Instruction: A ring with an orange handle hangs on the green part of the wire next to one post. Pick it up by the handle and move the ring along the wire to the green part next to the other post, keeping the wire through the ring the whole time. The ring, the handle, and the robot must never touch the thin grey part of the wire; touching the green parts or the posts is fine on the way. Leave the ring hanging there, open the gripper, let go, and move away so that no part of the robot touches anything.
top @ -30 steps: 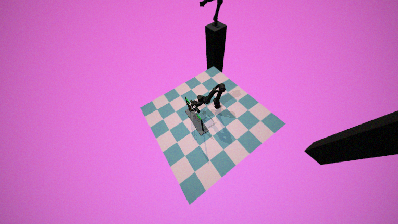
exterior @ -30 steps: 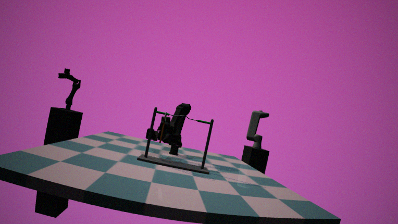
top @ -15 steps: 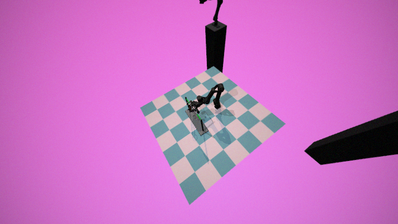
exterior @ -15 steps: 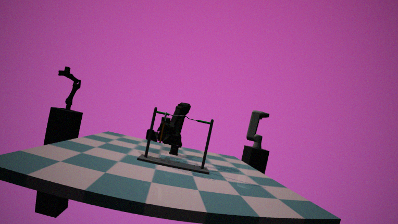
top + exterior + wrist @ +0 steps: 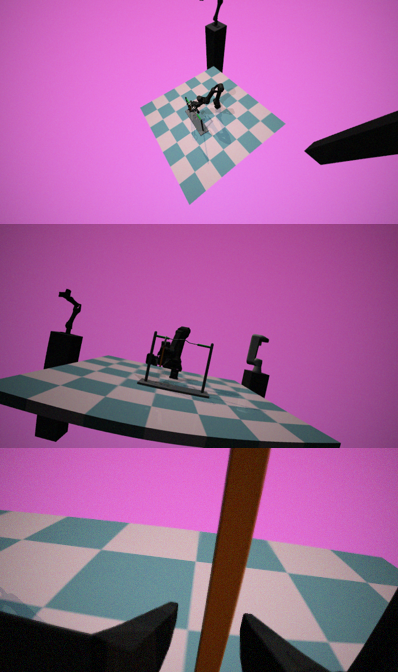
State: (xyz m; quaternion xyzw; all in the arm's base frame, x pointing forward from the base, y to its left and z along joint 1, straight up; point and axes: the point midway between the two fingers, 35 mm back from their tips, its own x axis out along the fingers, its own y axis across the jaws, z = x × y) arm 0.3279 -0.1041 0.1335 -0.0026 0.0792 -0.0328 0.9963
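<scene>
Wrist view: the orange handle (image 5: 235, 558) is seen in the middle between the half-open fingers, not yet gripped, so carrying is left.
</scene>
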